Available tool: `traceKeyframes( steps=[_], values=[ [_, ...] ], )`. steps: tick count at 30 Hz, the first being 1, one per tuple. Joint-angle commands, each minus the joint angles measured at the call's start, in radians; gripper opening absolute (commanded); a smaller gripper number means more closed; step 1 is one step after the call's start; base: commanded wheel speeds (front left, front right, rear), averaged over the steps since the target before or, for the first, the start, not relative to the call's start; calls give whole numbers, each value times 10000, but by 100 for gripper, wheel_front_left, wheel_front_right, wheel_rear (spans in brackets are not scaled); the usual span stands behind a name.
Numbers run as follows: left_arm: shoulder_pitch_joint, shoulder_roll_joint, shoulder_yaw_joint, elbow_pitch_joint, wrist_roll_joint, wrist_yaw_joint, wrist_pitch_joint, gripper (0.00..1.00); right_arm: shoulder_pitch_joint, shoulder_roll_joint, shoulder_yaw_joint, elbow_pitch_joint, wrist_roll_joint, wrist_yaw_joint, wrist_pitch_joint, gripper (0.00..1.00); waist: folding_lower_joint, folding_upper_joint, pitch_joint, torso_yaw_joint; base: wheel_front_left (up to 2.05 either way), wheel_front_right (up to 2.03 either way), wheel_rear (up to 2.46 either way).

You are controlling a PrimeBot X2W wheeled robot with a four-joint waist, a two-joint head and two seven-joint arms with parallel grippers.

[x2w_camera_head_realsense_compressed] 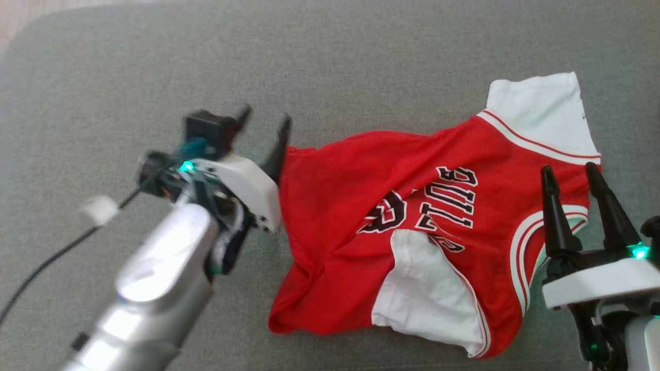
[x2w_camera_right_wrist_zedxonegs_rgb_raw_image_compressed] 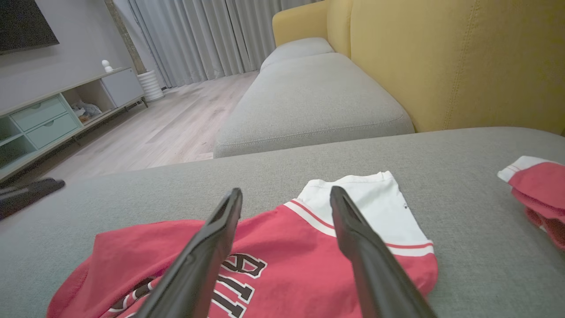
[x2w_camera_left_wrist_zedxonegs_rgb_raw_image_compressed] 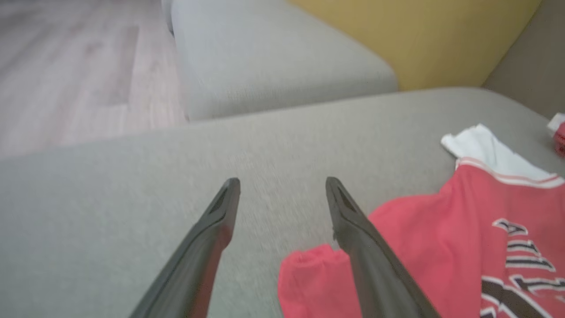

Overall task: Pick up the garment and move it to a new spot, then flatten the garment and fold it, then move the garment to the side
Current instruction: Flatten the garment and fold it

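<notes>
- head view: rumpled shirt [x2w_camera_head_realsense_compressed: 412,206] centre-right on cushion [x2w_camera_head_realsense_compressed: 154,62], left claw [x2w_camera_head_realsense_compressed: 265,116] spread wide at its left edge, right claw [x2w_camera_head_realsense_compressed: 568,170] wide too, lower right
- left wrist view: fingers [x2w_camera_left_wrist_zedxonegs_rgb_raw_image_compressed: 353,229] empty, shirt corner bottom centre
- right wrist view: flattening and folding look undone

Soft cloth garment [x2w_camera_head_realsense_compressed: 335,206] on matt woven cushion [x2w_camera_head_realsense_compressed: 361,62]; glossy metallic left forearm [x2w_camera_head_realsense_compressed: 154,273].

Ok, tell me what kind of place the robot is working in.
Probably a home living room: grey sofa cushions with a yellow backrest, a low cabinet beneath a wall screen, long curtains and a wood floor.
</notes>
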State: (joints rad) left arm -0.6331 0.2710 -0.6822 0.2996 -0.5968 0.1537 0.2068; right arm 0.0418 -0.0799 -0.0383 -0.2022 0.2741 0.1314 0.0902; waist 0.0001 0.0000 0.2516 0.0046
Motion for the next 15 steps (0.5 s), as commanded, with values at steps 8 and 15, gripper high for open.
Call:
traceKeyframes(
  steps=[8, 15],
  values=[
    [-764, -881, -282, 2359, -552, -649, 1003, 100, -321, -112, 37, -299, 246, -7, 67, 100, -1, 0, 423, -127, 0, 0, 0],
    [-1165, -1248, -458, 3406, -601, -936, 1059, 100, -389, -155, 60, -262, 391, -7, 172, 100, -1, 0, 541, -119, 0, 0, 0]
  ],
)
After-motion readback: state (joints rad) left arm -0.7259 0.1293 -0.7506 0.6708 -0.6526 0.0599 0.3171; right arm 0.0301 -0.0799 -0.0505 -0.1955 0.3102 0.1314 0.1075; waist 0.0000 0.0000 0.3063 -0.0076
